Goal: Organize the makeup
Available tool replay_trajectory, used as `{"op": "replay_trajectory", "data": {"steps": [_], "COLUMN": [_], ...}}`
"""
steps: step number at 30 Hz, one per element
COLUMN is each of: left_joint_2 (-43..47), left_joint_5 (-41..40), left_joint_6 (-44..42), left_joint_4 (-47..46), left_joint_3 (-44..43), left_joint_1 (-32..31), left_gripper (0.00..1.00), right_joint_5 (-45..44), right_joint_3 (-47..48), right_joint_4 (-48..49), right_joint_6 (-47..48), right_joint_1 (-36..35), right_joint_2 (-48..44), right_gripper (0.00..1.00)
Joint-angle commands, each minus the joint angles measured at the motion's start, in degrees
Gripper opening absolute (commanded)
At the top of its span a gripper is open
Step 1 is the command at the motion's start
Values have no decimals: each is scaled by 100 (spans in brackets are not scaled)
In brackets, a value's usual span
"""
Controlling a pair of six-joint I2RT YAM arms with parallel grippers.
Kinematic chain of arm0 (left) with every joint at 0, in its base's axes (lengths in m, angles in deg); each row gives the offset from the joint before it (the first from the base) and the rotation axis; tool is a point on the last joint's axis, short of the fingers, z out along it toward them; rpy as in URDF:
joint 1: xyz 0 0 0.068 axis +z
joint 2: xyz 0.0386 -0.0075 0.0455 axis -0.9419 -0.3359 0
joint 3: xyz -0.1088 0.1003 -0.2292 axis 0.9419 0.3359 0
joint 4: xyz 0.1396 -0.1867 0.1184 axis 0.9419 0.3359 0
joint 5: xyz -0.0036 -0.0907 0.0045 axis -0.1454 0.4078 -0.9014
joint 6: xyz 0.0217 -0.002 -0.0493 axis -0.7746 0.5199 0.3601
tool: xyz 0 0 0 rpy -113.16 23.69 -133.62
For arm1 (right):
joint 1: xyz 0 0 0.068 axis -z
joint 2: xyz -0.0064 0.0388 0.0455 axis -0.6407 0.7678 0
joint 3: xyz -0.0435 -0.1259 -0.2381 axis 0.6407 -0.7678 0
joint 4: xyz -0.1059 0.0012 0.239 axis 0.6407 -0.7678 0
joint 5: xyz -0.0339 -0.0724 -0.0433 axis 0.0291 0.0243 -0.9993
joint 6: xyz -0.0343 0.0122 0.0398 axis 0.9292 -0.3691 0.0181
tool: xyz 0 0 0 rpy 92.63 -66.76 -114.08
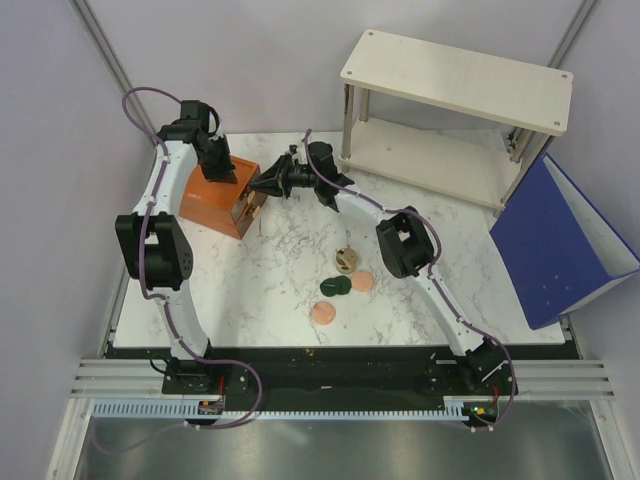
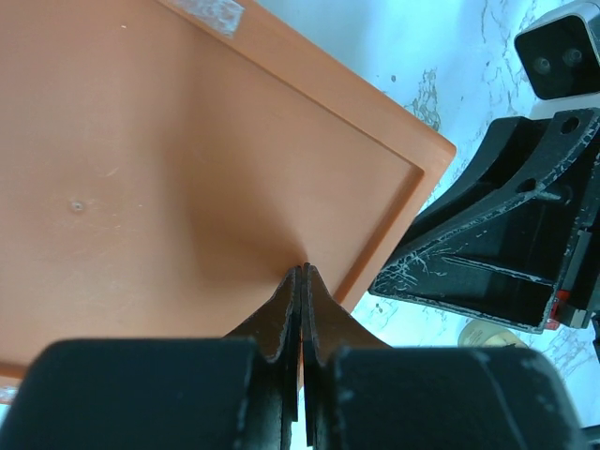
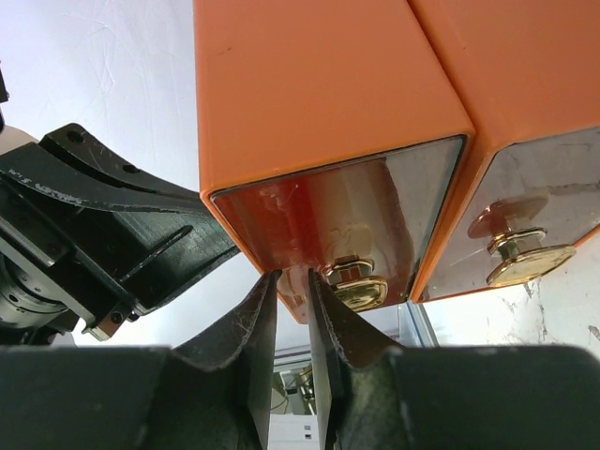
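Observation:
The gold-lidded round jar (image 1: 346, 262), the dark green compact (image 1: 335, 286) and two peach-pink discs (image 1: 362, 282) (image 1: 323, 314) lie mid-table. The cream bottle and clear tube are not in view. My left gripper (image 1: 228, 170) (image 2: 302, 269) is shut and empty, its tips against the top of the orange-brown drawer box (image 1: 213, 196) (image 2: 169, 159). My right gripper (image 1: 258, 185) (image 3: 292, 275) is at the box's front, its fingers a narrow gap apart, just left of the left drawer's gold knob (image 3: 356, 283). The knob is not between the fingers.
A second drawer with a gold knob (image 3: 521, 259) sits beside the first. A white two-level shelf (image 1: 455, 95) stands at the back right. A blue folder-like box (image 1: 560, 240) leans at the right edge. The right gripper's black body (image 2: 487, 244) is close beside the left one.

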Motion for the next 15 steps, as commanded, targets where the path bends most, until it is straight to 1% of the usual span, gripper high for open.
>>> {"op": "replay_trajectory", "data": {"steps": [1,5,7,9,12,15], "left_joint_2": [-380,-345,-336,-328,-328,-310], "left_joint_5": [-128,-137,-137,-137,-111,-93], "left_joint_6": [47,38,21,20,12,12], "left_joint_4": [604,604,604,604,604,595], "left_joint_3": [259,268,286,294,303,303], "left_joint_1": [-70,-70,-70,-70,-70,-70], "left_gripper": [2,2,2,2,2,2], "right_joint_5": [-235,-367,-368,-350,-315,-332], "right_joint_3": [-562,-1431,-1679,-2004,-2452,-2664], "right_joint_4": [83,4,-74,-145,-259,-496], "right_joint_6": [371,924,1179,1320,1470,1620], "right_joint_1": [28,239,327,336,327,292], "right_joint_2": [-485,-1111,-1365,-1490,-1622,-1587], "right_gripper": [28,33,41,51,60,61]}}
